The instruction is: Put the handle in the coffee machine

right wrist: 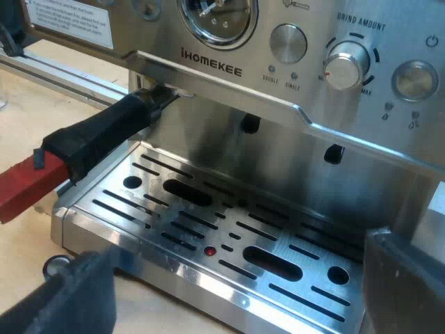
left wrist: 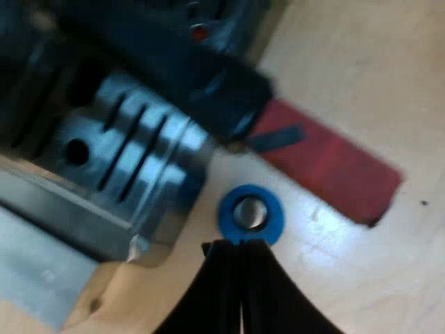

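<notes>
The espresso machine [right wrist: 278,139] faces my right wrist view. The metal holder's dark handle [right wrist: 104,132] sticks out from under the machine's front panel, and its red end [right wrist: 24,184] hangs beyond the drip tray's edge. My right gripper [right wrist: 240,292] is open in front of the drip tray [right wrist: 208,236], fingers wide apart and holding nothing. From above, the left wrist view shows the dark handle [left wrist: 208,76] and its red end [left wrist: 327,163] over the tray's corner. My left gripper [left wrist: 240,247] is shut and empty, just short of a blue tamper [left wrist: 251,213].
The blue tamper stands on the light wooden table [left wrist: 361,69] beside the slotted drip tray [left wrist: 132,149]. A pressure gauge [right wrist: 215,17] and a grind dial [right wrist: 344,66] sit on the machine's panel above the holder.
</notes>
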